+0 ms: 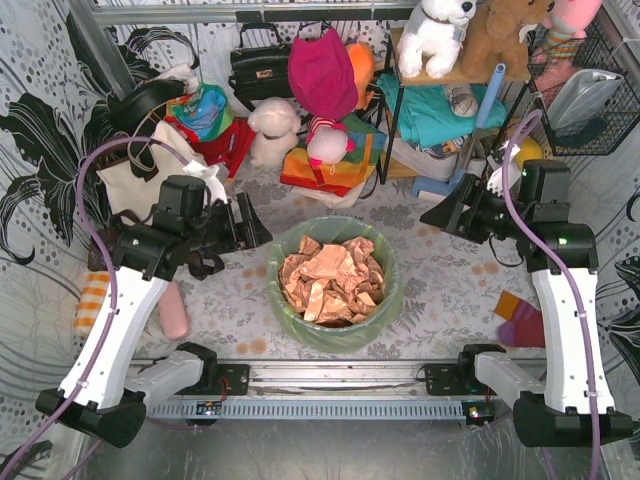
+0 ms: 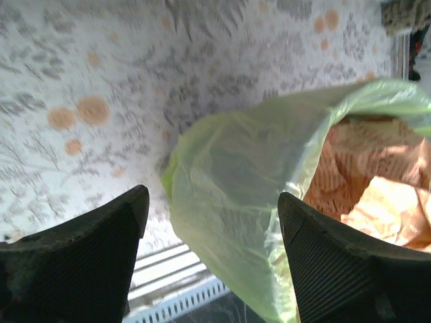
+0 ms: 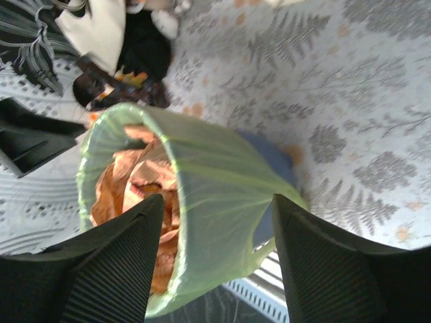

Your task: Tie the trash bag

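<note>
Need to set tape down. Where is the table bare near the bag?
Bare cloth lies between the trash bag and the striped sock, and between it and the pink tube. Toys crowd the back.

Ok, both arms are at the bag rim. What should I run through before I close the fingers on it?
1. Left gripper fingers apart: ok.
2. Right gripper fingers apart: ok.
3. Trash bag film in the gap between the left fingers: ok, the folded-over rim lies there.
4. Bag film in the gap between the right fingers: ok, the outer wall lies there.
5. Fingers already touching the plastic: cannot tell on either side.
6. Paper scraps inside the bag, none hanging over the rim: ok.
</note>
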Tool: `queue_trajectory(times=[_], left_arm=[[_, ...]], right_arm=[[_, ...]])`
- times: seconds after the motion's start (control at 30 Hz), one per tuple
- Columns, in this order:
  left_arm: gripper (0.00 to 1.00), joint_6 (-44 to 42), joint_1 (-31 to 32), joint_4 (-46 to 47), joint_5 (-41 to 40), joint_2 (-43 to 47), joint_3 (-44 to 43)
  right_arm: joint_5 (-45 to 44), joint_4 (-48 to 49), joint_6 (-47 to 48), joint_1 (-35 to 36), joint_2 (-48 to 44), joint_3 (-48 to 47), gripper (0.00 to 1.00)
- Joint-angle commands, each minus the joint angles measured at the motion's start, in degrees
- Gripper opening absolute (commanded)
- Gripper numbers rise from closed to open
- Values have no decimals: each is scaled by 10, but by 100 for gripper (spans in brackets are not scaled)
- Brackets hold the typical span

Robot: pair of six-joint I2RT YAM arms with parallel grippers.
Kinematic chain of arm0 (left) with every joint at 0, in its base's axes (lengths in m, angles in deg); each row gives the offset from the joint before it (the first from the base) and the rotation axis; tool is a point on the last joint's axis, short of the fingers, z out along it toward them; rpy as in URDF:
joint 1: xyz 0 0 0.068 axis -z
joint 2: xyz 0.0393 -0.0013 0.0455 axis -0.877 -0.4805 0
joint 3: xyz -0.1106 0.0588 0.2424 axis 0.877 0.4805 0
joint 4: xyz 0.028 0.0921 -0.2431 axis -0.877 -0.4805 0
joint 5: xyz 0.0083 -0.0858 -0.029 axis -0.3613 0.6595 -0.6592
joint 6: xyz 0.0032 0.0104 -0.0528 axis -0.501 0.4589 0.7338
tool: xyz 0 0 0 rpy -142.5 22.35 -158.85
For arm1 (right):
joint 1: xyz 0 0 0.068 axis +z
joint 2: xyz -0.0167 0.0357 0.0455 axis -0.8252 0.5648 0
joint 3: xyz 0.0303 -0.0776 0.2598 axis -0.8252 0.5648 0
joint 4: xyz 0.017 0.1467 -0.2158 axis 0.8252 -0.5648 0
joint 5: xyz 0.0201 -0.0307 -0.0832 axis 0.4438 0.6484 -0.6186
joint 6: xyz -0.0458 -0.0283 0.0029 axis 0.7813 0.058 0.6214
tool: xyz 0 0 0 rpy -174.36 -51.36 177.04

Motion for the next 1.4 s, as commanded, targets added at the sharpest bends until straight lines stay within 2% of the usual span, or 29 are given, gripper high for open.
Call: queue_trajectory(times=[0.0,0.1,0.23,0.4,0.5,0.57,0.63,0.97,1.23,1.37], left_arm=[[83,10,12,-70,78,3,-3],[80,16,19,-78,90,8,-7],[78,29,32,-76,123,9,-8],[76,32,57,-79,137,3,-15],[72,31,62,-79,136,2,-12],[65,30,64,-79,133,2,-11],[60,29,64,-80,123,6,-11],[52,30,64,-69,140,11,6],[39,34,64,-53,155,10,17],[30,33,64,-50,155,7,21]], right_arm=[[87,-70,-21,5,-6,-11,63],[101,-80,-24,15,-6,1,58],[107,-78,-31,47,-4,15,58],[71,-58,-61,150,15,24,54],[54,-53,-70,182,28,24,51],[44,-54,-70,193,34,25,48],[38,-58,-67,197,38,30,47],[16,-67,-54,197,48,49,38],[59,-19,-77,197,51,81,30],[59,-16,-75,197,56,78,23]])
